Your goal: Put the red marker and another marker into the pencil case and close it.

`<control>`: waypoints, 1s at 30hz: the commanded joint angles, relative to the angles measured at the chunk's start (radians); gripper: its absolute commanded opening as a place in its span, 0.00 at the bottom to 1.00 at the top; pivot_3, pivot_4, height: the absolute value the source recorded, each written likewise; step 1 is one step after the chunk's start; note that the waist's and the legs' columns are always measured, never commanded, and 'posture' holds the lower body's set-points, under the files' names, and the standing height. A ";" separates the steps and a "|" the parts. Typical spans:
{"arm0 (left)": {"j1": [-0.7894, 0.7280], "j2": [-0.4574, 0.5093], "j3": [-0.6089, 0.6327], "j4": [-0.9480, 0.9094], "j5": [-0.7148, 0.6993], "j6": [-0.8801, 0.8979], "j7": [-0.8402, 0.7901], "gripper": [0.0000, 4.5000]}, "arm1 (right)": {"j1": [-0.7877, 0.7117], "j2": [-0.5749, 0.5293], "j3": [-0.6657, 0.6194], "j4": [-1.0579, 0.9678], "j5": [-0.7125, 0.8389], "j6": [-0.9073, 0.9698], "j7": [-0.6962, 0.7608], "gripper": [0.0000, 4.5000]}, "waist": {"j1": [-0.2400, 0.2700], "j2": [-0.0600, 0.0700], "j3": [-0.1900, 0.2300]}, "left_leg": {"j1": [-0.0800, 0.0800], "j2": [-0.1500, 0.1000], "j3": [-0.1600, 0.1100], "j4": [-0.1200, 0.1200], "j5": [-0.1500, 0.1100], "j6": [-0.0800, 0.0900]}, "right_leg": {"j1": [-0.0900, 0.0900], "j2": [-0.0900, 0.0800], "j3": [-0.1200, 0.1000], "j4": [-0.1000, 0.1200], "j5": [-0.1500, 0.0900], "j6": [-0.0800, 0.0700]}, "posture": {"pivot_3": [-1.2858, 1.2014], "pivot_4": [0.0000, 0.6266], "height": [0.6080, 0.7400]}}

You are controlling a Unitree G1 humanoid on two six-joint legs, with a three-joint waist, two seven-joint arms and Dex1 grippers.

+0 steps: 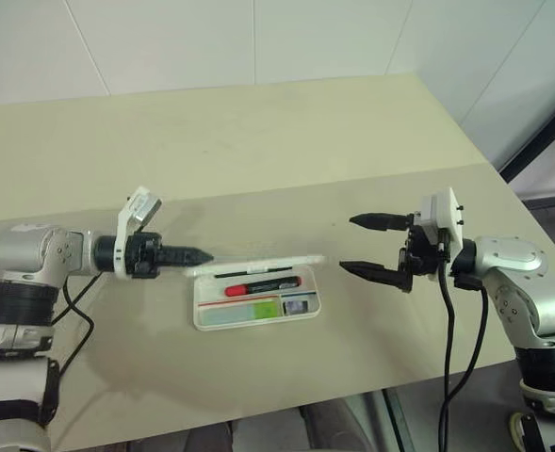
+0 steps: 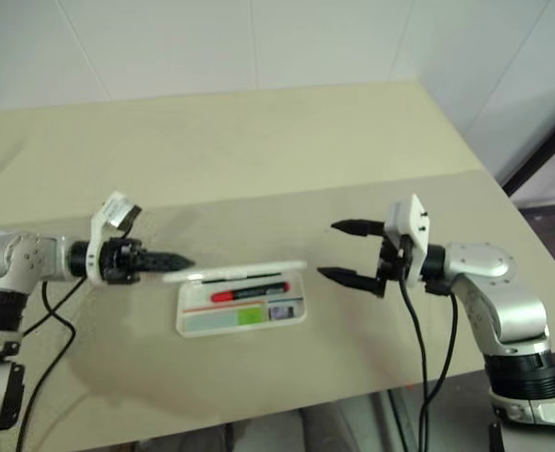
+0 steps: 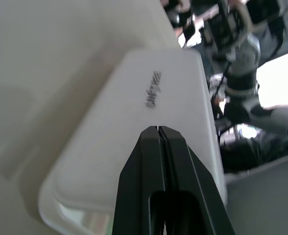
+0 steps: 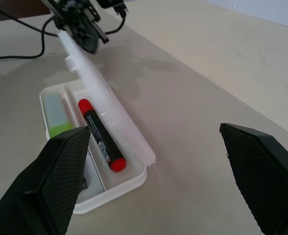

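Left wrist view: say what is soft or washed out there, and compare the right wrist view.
Left wrist view: the pencil case lid's lettering is soft, and the far right side is blown out by bright light. Right wrist view: the red marker and the green block read crisply, under even light.

Silver-grey arms w/ black joints, white wrist blocks, black cables; each gripper (image 1: 376, 247) w/ two black tapered fingers
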 commanded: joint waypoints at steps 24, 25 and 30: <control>0.131 0.073 -0.255 -0.274 0.032 -0.014 0.096 0.01 | 0.051 -0.039 -0.043 -0.073 0.019 -0.010 -0.023 1.00 | 0.001 0.000 0.000 | 0.000 0.000 0.000 0.003 -0.001 0.003 | 0.001 0.000 0.000 0.000 -0.010 -0.016 | 0.52 0.24 1.00; 0.124 0.072 -0.257 -0.263 0.033 -0.011 0.100 0.01 | 0.053 -0.040 -0.043 -0.074 0.019 -0.011 -0.023 1.00 | 0.002 0.000 0.000 | 0.001 0.000 0.000 0.003 -0.001 0.003 | 0.001 0.000 0.000 0.000 -0.010 -0.016 | 0.52 0.24 1.00; 0.092 0.068 -0.267 -0.212 0.057 -0.028 0.119 0.01 | 0.060 -0.042 -0.047 -0.076 0.019 -0.011 -0.028 1.00 | 0.005 0.000 0.000 | 0.001 0.000 0.000 0.003 0.000 0.004 | 0.001 0.000 0.000 0.000 -0.009 -0.016 | 0.52 0.24 1.00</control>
